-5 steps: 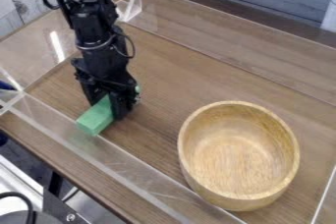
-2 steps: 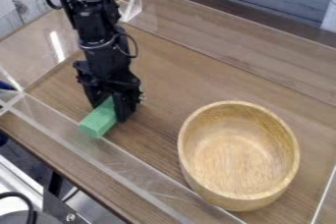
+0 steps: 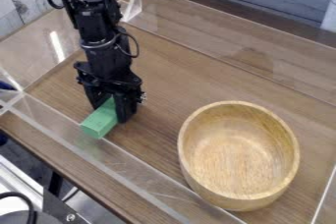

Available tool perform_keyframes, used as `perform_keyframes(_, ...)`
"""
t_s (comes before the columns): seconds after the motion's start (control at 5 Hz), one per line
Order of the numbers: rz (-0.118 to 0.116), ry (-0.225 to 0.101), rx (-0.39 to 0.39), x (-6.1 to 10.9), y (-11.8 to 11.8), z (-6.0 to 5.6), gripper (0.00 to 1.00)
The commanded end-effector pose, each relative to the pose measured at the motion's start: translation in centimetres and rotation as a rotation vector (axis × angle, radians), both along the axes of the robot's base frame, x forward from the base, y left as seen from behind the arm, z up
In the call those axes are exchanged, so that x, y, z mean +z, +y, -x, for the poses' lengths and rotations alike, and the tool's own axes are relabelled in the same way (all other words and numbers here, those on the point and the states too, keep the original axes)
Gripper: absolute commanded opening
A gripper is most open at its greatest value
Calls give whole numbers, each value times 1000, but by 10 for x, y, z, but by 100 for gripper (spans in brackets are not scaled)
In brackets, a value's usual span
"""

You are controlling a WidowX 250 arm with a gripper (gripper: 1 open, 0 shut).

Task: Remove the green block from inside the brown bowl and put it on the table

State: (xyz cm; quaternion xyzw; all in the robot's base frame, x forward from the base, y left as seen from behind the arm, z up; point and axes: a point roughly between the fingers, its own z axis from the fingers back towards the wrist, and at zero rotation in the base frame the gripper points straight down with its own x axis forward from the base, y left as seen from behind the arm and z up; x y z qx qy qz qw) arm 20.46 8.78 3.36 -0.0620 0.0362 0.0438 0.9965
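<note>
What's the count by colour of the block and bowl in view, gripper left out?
Green: 1, the green block
Light brown: 1, the wooden bowl
Total: 2

ok so here's my head count: one bowl (image 3: 239, 159), just the one, and one green block (image 3: 100, 121), so a single block in total. One robot arm (image 3: 96, 22) with one claw (image 3: 110, 106) on it, and they're both on or over one desk (image 3: 197, 46). I also get one dark cable loop (image 3: 19, 204) in the bottom left corner, plus one little blue thing (image 3: 8, 96) at the left edge. Clear walls are more than one, but I honestly can't tell exactly how many pieces
</note>
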Motion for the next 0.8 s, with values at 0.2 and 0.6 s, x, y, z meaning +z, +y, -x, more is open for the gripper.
perform_keyframes(0.2, -10, -31, 3, 9, 2, -12, 0)
perform_keyframes(0.6, -3, -24, 10, 9, 0, -13, 0)
